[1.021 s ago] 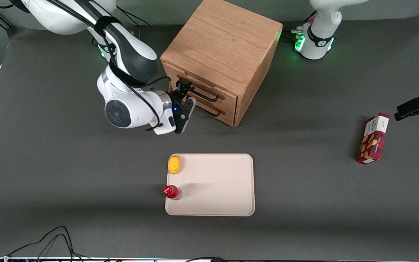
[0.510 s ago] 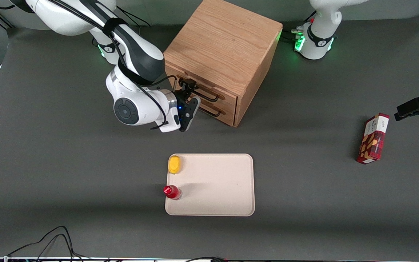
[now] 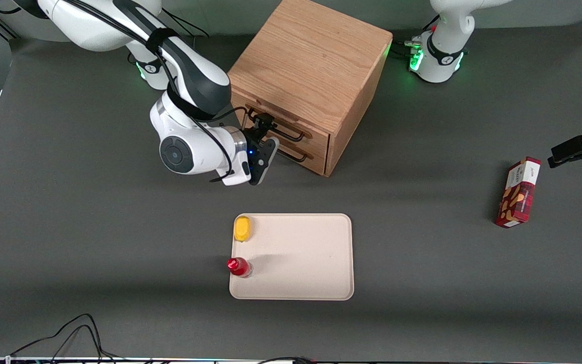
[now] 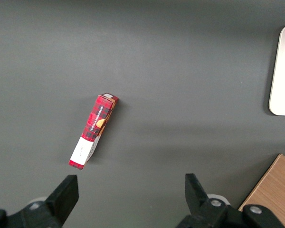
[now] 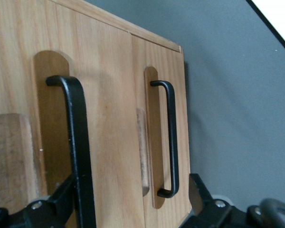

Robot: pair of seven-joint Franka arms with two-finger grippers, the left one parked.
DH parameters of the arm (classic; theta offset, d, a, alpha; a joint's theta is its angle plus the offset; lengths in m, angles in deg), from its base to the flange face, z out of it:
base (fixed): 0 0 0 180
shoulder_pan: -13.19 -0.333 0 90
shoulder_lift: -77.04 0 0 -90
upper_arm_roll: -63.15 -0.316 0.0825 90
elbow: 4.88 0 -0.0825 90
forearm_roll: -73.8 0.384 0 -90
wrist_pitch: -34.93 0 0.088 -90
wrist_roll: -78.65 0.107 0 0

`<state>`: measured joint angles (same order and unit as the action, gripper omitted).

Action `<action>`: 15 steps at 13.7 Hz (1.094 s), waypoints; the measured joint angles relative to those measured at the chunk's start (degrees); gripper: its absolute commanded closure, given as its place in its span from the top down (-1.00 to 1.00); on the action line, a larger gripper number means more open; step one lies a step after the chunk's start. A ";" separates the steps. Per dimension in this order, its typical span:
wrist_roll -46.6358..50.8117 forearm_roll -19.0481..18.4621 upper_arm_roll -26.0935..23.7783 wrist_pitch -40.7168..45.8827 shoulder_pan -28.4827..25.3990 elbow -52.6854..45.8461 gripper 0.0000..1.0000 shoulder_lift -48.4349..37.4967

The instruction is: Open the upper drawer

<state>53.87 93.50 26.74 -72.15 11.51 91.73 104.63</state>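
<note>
The oak cabinet (image 3: 311, 60) stands at the back of the table with both drawers closed. The upper drawer (image 3: 319, 140) has a long black wire handle (image 3: 291, 134), which also shows close up in the right wrist view (image 5: 78, 142). The lower drawer's handle (image 5: 170, 137) lies beside it. My right gripper (image 3: 270, 134) is open in front of the upper drawer, at the end of its handle nearer the working arm. In the right wrist view the gripper (image 5: 128, 204) has the upper handle between its fingers, close to one finger (image 5: 54, 204). It grips nothing.
A beige tray (image 3: 301, 258) lies nearer the front camera than the cabinet, with a yellow object (image 3: 242, 228) and a red-capped bottle (image 3: 239, 266) at its edge. A red snack box (image 3: 518, 192) lies toward the parked arm's end of the table (image 4: 92, 130).
The right arm has moved toward the cabinet, bringing the open gripper closer to the upper drawer's handle. The drawers have not moved.
</note>
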 measured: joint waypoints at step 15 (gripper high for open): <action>0.00 -5.55 5.71 5.62 1.36 -15.34 1.00 9.02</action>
<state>53.87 87.95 32.45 -66.53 12.86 76.39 113.65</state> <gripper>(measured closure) 0.000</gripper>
